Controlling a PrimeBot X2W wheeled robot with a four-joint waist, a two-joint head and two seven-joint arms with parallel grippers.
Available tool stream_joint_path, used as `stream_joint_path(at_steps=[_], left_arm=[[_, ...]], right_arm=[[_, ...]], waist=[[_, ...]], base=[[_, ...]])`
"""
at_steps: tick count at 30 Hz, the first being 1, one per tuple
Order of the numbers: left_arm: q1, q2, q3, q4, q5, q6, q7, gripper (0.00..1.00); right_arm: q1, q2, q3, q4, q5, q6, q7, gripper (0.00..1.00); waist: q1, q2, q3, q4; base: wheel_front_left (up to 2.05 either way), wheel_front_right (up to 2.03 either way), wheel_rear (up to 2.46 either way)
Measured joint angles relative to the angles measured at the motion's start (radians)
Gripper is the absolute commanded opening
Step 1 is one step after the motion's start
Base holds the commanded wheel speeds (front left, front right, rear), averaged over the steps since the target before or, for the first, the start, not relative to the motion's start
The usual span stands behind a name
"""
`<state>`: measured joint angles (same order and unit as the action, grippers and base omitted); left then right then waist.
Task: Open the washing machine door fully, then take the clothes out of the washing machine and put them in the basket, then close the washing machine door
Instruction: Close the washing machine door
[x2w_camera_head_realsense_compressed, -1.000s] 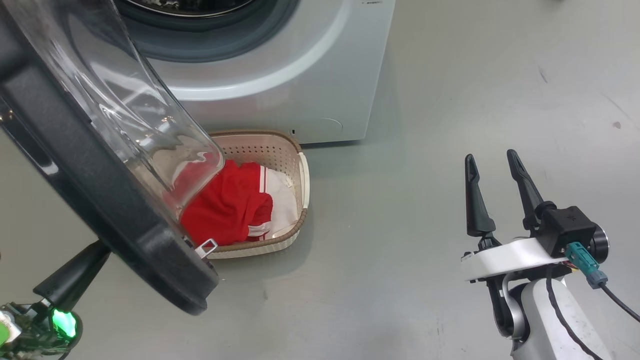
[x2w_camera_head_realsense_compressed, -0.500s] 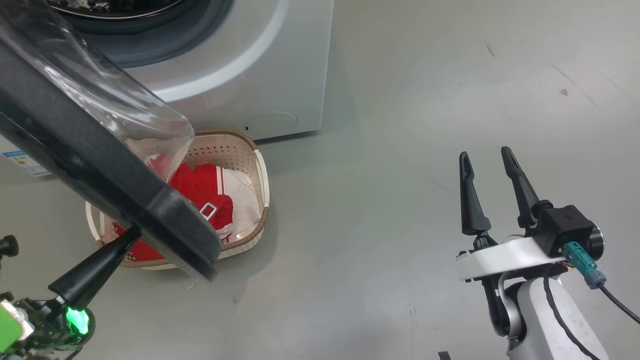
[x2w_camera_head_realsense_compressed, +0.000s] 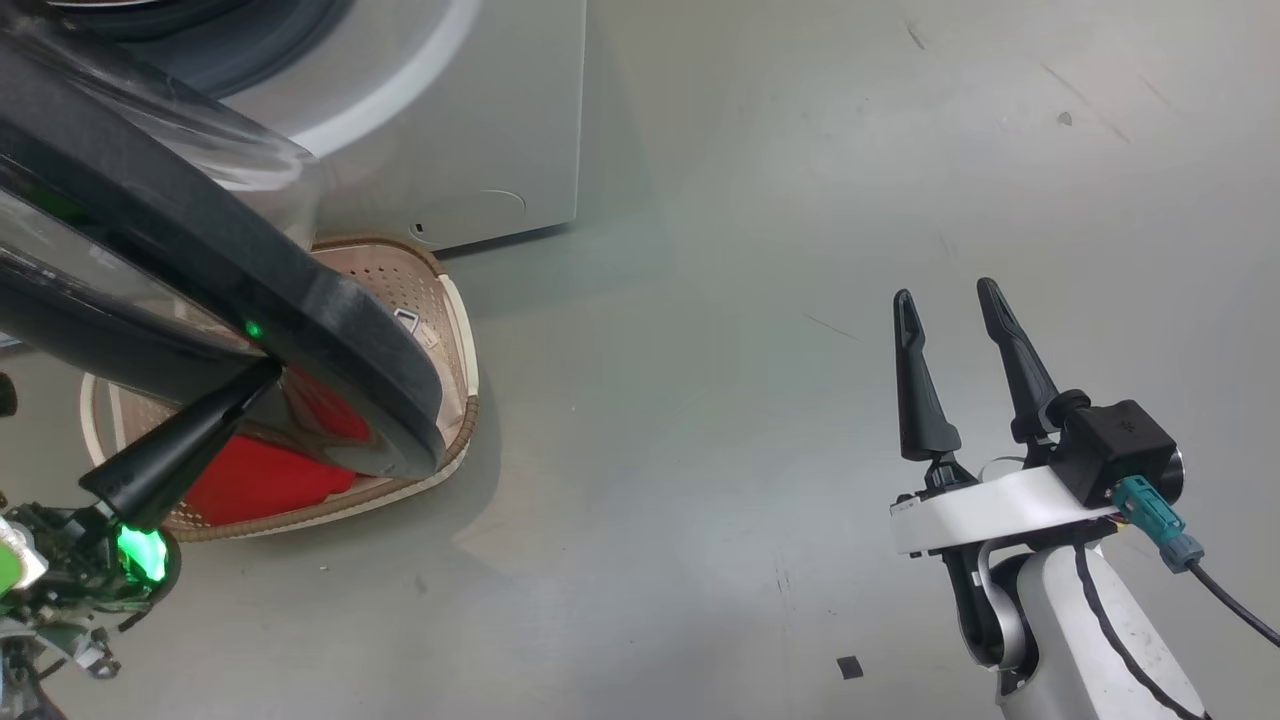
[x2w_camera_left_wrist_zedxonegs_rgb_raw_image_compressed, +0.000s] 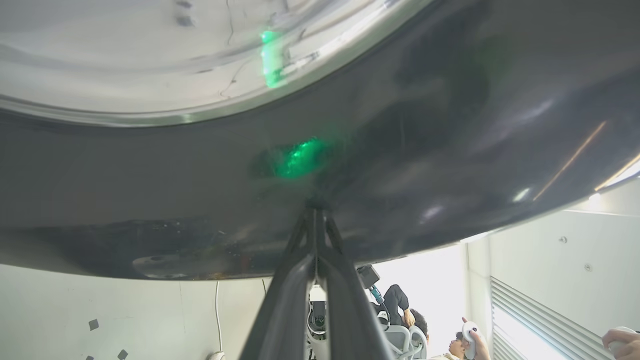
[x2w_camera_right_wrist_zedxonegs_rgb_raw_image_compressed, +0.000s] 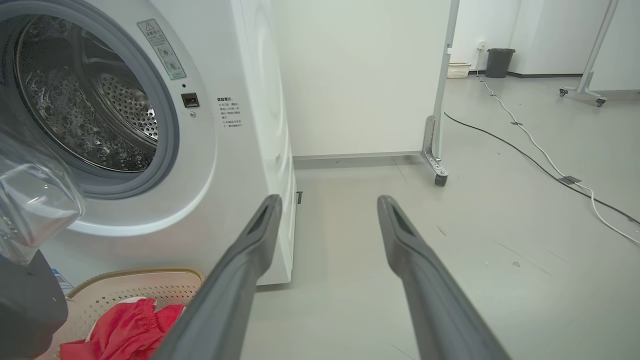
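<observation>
Head view: showed the washing machine door (x2w_camera_head_realsense_compressed: 300, 330) swung out from the washing machine (x2w_camera_head_realsense_compressed: 450, 130) and hanging over the basket (x2w_camera_head_realsense_compressed: 400, 290), hiding much of it. Showed the clothes (x2w_camera_head_realsense_compressed: 260, 480), bright red, lying inside the basket beneath the door's black rim. Placed the basket on the grey floor (x2w_camera_head_realsense_compressed: 700, 400), just before the machine's lower front corner. Showed the left gripper (x2w_camera_head_realsense_compressed: 262, 372) with fingers pressed together, tip against the door's glossy outer face, and a green lamp (x2w_camera_head_realsense_compressed: 140, 555) glowing at the wrist. Showed the right gripper (x2w_camera_head_realsense_compressed: 947, 292) well apart from the machine, fingers spread, holding nothing. Left wrist view: showed the closed left gripper (x2w_camera_left_wrist_zedxonegs_rgb_raw_image_compressed: 315, 212) touching the dark rim of the washing machine door (x2w_camera_left_wrist_zedxonegs_rgb_raw_image_compressed: 450, 125), with a green reflection (x2w_camera_left_wrist_zedxonegs_rgb_raw_image_compressed: 300, 157) just above the tip. Caught seated people (x2w_camera_left_wrist_zedxonegs_rgb_raw_image_compressed: 397, 302) low at the right and a hand (x2w_camera_left_wrist_zedxonegs_rgb_raw_image_compressed: 472, 342) around a white controller (x2w_camera_left_wrist_zedxonegs_rgb_raw_image_compressed: 469, 330). Right wrist view: looked between the parted fingers of the right gripper (x2w_camera_right_wrist_zedxonegs_rgb_raw_image_compressed: 328, 202) past the washing machine (x2w_camera_right_wrist_zedxonegs_rgb_raw_image_compressed: 240, 150). Showed the perforated steel drum (x2w_camera_right_wrist_zedxonegs_rgb_raw_image_compressed: 100, 115) open behind its grey ring. Found a pale warning sticker (x2w_camera_right_wrist_zedxonegs_rgb_raw_image_compressed: 161, 49) with a triangle sign beside the ring, writing too small to read. Found a dark latch socket (x2w_camera_right_wrist_zedxonegs_rgb_raw_image_compressed: 190, 100) below it. Found a block of printed text (x2w_camera_right_wrist_zedxonegs_rgb_raw_image_compressed: 231, 112) in several short lines, not legible. Found a blue-edged label (x2w_camera_right_wrist_zedxonegs_rgb_raw_image_compressed: 60, 280) low on the front, unreadable. Showed the basket (x2w_camera_right_wrist_zedxonegs_rgb_raw_image_compressed: 150, 290) and clothes (x2w_camera_right_wrist_zedxonegs_rgb_raw_image_compressed: 125, 330) at the lower left, beside the door's clear bowl (x2w_camera_right_wrist_zedxonegs_rgb_raw_image_compressed: 35, 210).
</observation>
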<state>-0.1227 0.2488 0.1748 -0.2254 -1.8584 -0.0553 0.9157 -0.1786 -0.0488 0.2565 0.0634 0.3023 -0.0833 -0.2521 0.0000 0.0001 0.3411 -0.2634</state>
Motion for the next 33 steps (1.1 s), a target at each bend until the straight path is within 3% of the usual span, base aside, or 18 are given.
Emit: stream_joint_path(at_steps=[17, 33], left_arm=[[-0.288, 0.079, -0.037, 0.051, 0.021, 0.113, 0.006, 0.00], [-0.537, 0.097, -0.046, 0.206, 0.032, 0.154, -0.044, 0.00]], right_arm=[[-0.068, 0.001, 0.052, -0.057, 0.058, -0.012, 0.000, 1.00], [-0.106, 0.002, 0.072, -0.063, 0.084, -0.026, 0.000, 1.00]], waist=[[0.0000, 0.0000, 0.123, -0.091], [0.0001, 0.0000, 0.199, -0.148]], base=[[0.00, 0.00, 0.00], [0.00, 0.00, 0.00]])
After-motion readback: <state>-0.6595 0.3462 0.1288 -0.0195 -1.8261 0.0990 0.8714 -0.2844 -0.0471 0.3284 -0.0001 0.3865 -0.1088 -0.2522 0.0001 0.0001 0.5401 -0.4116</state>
